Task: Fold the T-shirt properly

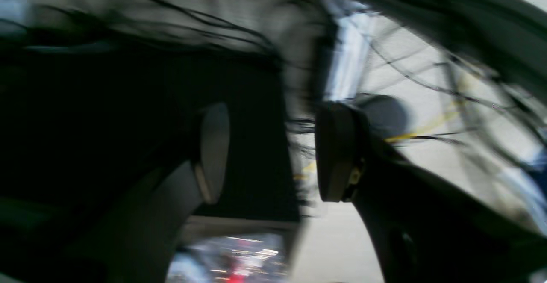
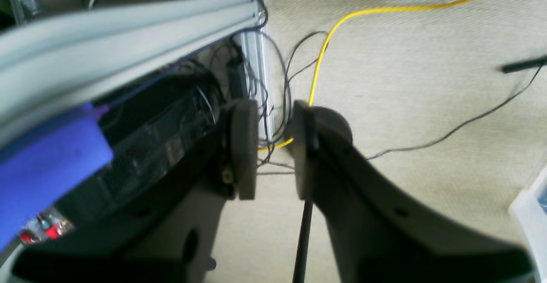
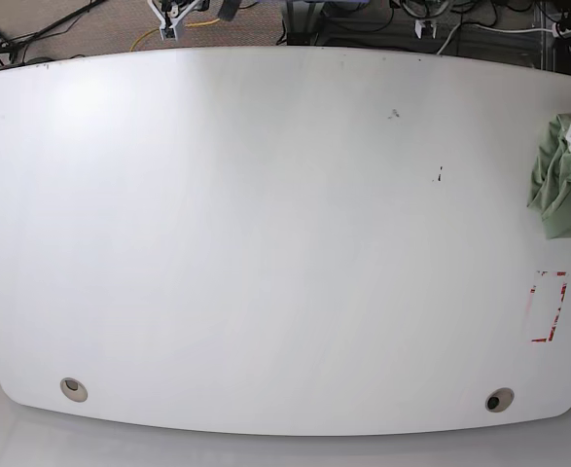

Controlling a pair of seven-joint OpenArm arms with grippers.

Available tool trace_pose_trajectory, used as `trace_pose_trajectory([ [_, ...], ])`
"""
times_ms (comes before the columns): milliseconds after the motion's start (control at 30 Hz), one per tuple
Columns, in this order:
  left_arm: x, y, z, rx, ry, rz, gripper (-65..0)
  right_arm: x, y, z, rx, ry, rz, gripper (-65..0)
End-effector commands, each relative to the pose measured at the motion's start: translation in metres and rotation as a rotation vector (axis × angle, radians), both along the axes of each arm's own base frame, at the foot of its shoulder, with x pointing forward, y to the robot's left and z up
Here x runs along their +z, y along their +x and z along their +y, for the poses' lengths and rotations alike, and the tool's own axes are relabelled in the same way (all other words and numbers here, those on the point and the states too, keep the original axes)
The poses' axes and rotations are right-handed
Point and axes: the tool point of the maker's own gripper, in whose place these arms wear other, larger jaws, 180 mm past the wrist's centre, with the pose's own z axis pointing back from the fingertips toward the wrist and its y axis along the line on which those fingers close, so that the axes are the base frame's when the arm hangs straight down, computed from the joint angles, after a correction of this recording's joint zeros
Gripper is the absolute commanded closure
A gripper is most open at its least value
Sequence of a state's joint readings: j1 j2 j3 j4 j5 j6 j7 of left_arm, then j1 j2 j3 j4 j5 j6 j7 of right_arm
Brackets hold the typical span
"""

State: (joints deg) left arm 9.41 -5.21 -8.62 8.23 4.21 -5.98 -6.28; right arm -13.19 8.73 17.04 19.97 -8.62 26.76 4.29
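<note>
Both claws, left gripper [image 1: 273,150] and right gripper [image 2: 275,148], gape empty; crumpled sage-green cotton T-shirt [image 3: 565,175] lies well apart, unfolded.

Table [image 3: 266,243] surface open across nearly whole width. Only obstacle on it: crumpled T-shirt [image 3: 563,175] at far right edge. Red-marked rectangle [image 3: 548,306] lies flat nearby. Cables [image 2: 324,56] trail over floor off the table.

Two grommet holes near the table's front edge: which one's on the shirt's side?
The darker hole, at the base view's right. The crumpled T-shirt lies at the table's right edge on that same side. The paler hole sits at the opposite, left corner.
</note>
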Motion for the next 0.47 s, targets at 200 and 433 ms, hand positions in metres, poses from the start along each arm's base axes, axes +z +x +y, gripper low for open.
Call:
trace_pose_trajectory([
  [200, -0.002, 0.005, -0.001, -0.044, 0.037, 0.022, -29.0, 0.000, 0.001, -0.002, -0.007, 0.002, -0.003, -13.8],
  [433, -0.004, 0.008, -0.025, -0.045, 0.000, 0.019, -29.0, 0.001, 0.002, 0.001, -0.008, 0.011, -0.010, -13.8],
])
